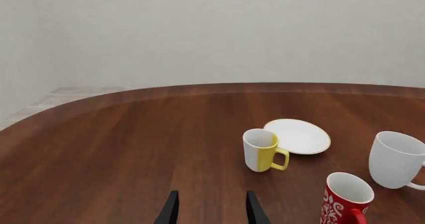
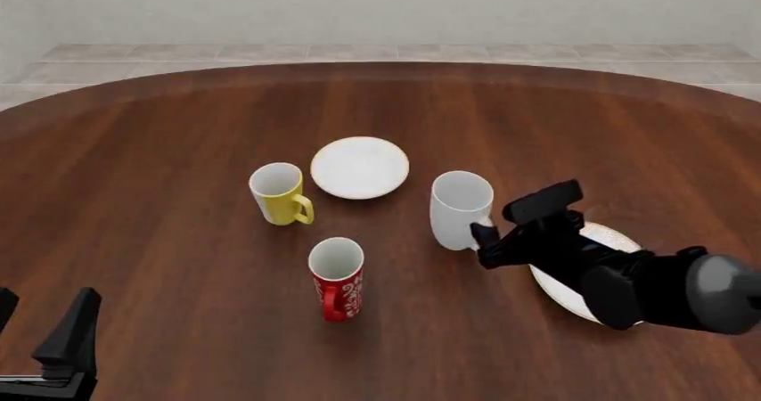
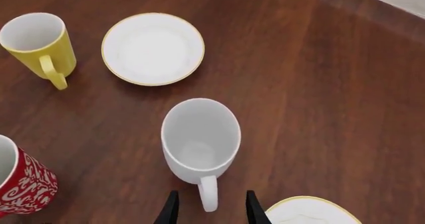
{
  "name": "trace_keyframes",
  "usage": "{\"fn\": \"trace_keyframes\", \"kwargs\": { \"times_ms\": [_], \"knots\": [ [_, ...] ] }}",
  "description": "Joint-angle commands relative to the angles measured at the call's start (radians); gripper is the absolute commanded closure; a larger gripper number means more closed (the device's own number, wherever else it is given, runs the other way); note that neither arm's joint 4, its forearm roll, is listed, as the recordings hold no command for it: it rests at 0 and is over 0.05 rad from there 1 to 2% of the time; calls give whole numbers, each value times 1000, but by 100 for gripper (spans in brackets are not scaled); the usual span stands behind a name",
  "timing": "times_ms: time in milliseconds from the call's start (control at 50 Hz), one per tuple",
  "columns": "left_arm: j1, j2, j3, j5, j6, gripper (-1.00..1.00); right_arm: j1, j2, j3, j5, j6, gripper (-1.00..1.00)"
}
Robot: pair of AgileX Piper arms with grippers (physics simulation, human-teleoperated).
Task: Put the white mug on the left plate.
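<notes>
The white mug [image 2: 461, 207] stands upright on the table, right of the left plate [image 2: 359, 167], a small white plate with a gold rim. My right gripper [image 2: 486, 239] is open at the mug's right side. In the right wrist view the mug [image 3: 200, 138] points its loop handle [image 3: 208, 194] into the gap between the right gripper's [image 3: 209, 212] fingers, and neither finger touches it. The left plate [image 3: 153, 48] lies beyond the mug. My left gripper [image 2: 43, 319] is open and empty at the near left corner, far from the mugs.
A yellow mug [image 2: 281, 193] stands left of the left plate. A red patterned mug [image 2: 335, 278] stands nearer, in the middle. A second gold-rimmed plate [image 2: 609, 239] lies mostly hidden under my right arm. The left wrist view shows the left gripper [image 1: 211, 212] over bare wood.
</notes>
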Motion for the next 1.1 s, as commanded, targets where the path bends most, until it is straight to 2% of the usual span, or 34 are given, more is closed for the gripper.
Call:
{"fn": "trace_keyframes", "kwargs": {
  "times_ms": [20,1100],
  "knots": [
    [0,0,0,0,0,-100,2,22,0,-13,4,-100],
    [0,0,0,0,0,-100,8,131,-28,-56,22,-100]
  ]
}}
